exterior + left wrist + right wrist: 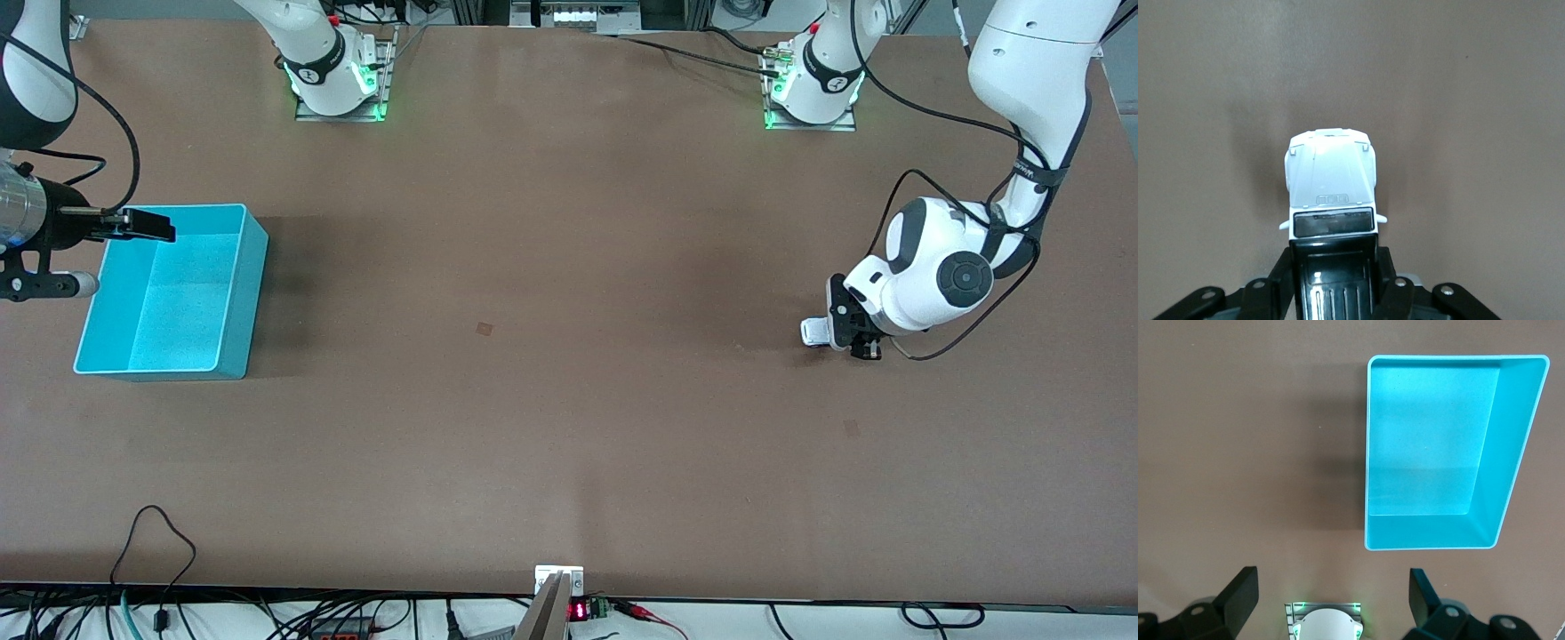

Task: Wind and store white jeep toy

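The small boxy white jeep toy [814, 332] is gripped at its black rear by the left gripper [840, 336], low at the brown table [569, 427] toward the left arm's end. A broad bare surface separates it from the turquoise plastic bin [252, 293]. The right gripper [142, 225], fingers spread, is held over the bin's rim.

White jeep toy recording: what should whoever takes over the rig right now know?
Left gripper: shut on the white jeep toy, low at the table toward the left arm's end.
Right gripper: open, holding nothing, waiting over the table beside the turquoise bin at the right arm's end.
Done: jeep gripped.
Left: whether it is wound cannot be told; the bin holds nothing, so storing remains.
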You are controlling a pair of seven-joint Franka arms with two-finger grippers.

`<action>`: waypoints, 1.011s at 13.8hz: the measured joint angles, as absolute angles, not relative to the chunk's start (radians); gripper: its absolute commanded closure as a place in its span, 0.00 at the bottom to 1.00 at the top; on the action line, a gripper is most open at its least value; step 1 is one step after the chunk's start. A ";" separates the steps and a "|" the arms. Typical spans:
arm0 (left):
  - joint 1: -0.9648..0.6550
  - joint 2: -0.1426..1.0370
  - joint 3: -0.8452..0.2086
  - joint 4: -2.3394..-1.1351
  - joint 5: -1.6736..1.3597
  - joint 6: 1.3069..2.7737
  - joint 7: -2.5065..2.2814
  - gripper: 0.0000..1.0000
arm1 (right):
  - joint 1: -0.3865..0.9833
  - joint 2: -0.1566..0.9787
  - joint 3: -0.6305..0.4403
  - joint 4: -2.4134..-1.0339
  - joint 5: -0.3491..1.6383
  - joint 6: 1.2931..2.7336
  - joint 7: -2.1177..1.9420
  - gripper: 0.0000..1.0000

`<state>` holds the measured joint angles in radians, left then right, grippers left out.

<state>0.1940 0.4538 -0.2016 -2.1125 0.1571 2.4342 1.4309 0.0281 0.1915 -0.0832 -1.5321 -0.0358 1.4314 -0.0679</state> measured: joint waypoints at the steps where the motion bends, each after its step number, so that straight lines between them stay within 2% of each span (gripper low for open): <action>1: 0.197 0.454 -0.202 -2.113 0.157 2.434 1.435 0.74 | 0.028 0.191 -0.083 -1.532 -0.036 1.431 -0.068 0.00; 14: 0.293 0.458 -0.203 -2.107 0.230 2.432 1.514 0.74 | 0.028 0.191 -0.083 -1.532 -0.036 1.431 -0.068 0.00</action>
